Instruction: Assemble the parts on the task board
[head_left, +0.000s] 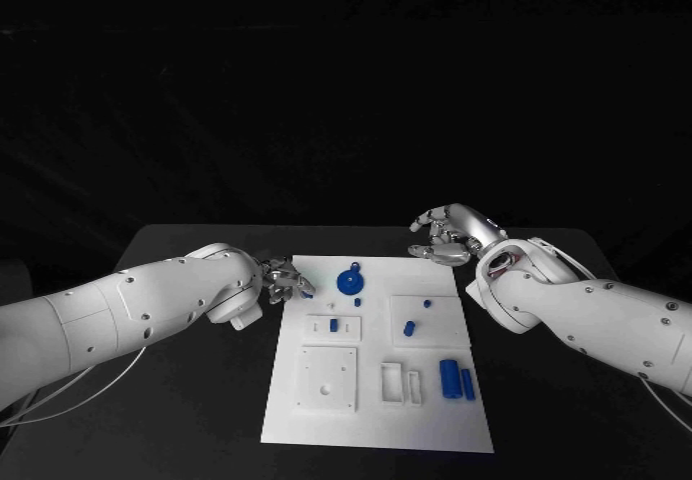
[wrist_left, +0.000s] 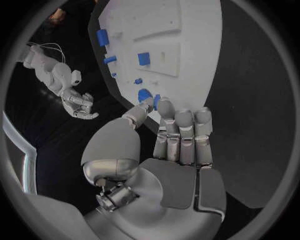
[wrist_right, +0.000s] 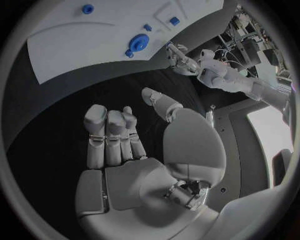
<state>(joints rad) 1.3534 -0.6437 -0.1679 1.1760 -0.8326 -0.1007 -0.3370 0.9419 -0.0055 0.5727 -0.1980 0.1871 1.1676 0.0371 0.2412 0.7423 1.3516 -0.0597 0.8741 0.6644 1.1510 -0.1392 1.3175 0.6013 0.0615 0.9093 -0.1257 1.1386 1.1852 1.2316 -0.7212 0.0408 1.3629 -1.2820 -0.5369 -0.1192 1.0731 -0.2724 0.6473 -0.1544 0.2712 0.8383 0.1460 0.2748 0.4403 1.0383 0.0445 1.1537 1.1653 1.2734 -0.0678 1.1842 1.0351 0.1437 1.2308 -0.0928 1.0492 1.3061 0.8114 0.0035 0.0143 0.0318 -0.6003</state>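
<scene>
The right hand (wrist_right: 134, 150) hovers above the black table (wrist_right: 69, 115), its fingers (wrist_right: 106, 135) bent and side by side, the thumb apart, with nothing in its grasp. Beyond the fingertips lies the white task board (wrist_right: 75, 45). A round blue part (wrist_right: 137, 42) sits near the board's edge, and three smaller blue parts (wrist_right: 87, 9) lie farther across it. The left hand (wrist_right: 181, 62) reaches to the board's corner.
</scene>
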